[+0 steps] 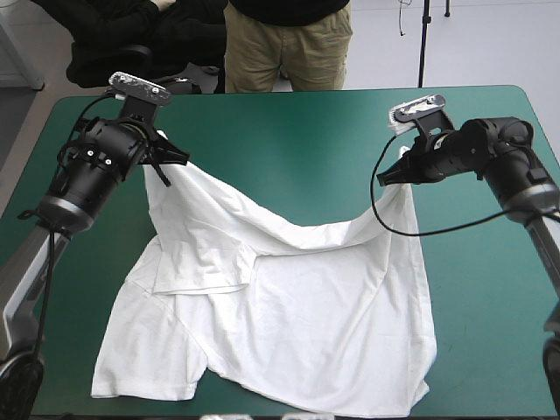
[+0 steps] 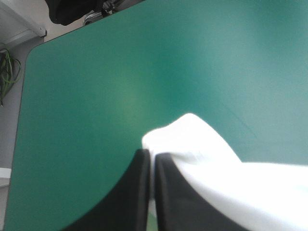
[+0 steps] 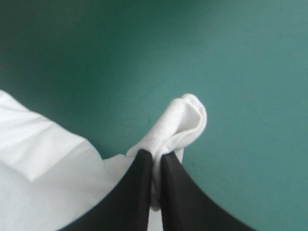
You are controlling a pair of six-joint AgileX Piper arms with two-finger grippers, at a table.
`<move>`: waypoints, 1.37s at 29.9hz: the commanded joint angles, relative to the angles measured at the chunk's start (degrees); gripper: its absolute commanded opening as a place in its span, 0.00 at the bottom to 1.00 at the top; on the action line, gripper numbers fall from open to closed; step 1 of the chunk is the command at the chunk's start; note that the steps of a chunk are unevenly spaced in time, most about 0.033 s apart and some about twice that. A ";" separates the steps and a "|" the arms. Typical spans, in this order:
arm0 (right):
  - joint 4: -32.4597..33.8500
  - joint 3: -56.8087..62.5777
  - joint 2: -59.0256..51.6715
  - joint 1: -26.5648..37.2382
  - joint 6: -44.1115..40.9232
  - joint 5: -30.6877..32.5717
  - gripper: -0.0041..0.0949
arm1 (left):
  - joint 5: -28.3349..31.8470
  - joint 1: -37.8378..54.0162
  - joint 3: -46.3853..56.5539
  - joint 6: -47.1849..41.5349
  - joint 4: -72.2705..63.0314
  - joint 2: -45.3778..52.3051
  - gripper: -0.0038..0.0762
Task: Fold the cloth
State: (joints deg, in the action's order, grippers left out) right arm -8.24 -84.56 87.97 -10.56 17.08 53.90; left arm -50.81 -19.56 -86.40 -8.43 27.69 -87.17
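Both claws are up off the table and both have cloth. The left gripper [image 1: 172, 158] is pinched all but closed on one corner of the T-shirt [image 1: 289, 306], with the sheet squeezed between its black fingers [image 2: 137, 192] and a soft white lump poking out just ahead of the tips. Over on the other side, the right gripper [image 1: 388, 176] is clamped the same way on the opposite corner — a small rolled fold of fabric sticks out past its fingers [image 3: 139, 192]. Between the two claws the held edge sags in a shallow curve, dipping toward the teal-green cover [image 1: 289, 131]. Below each claw the shirt drapes down to the table and runs back toward the near edge — most of it lies there, spread out but wrinkled, with a layer doubled over on the left gripper's side.
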 commanded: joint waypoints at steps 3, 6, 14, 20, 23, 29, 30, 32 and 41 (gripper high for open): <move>-4.41 -10.22 8.65 4.10 3.42 -4.96 0.02 | 13.20 9.62 -1.69 1.97 -8.89 -3.12 0.03; -5.10 -17.97 14.82 4.97 3.65 -4.12 0.02 | 17.56 12.10 -2.78 4.64 -14.44 -6.34 0.03; -5.66 -36.45 29.33 5.32 3.98 -1.35 0.07 | 21.41 12.69 -11.13 5.60 -15.82 -16.67 0.03; -5.96 -43.03 36.38 5.32 3.98 -1.72 0.30 | 19.12 14.41 -19.93 5.37 -20.11 -25.02 0.06; -5.85 -44.14 38.26 5.32 3.87 -2.70 0.47 | 16.47 15.38 -23.34 5.37 -23.03 -27.91 0.24; -5.98 -46.73 38.28 5.32 3.59 -3.38 0.56 | 12.01 15.61 -27.02 6.00 -22.68 -29.21 0.72; -5.98 -47.83 38.28 5.32 3.59 -2.43 0.56 | 10.25 15.61 -27.92 6.00 -22.54 -29.21 0.73; -5.86 -50.26 38.28 5.32 3.59 -0.15 0.56 | 7.41 15.61 -29.39 6.96 -22.64 -28.86 0.71; -5.12 -61.82 36.47 5.32 3.59 14.15 0.56 | -3.01 15.61 -30.27 11.94 -24.06 -21.46 0.63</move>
State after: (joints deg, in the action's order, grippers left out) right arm -12.75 -142.41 130.16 -5.78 20.42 66.08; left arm -53.15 -3.98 -114.51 2.45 4.22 -115.34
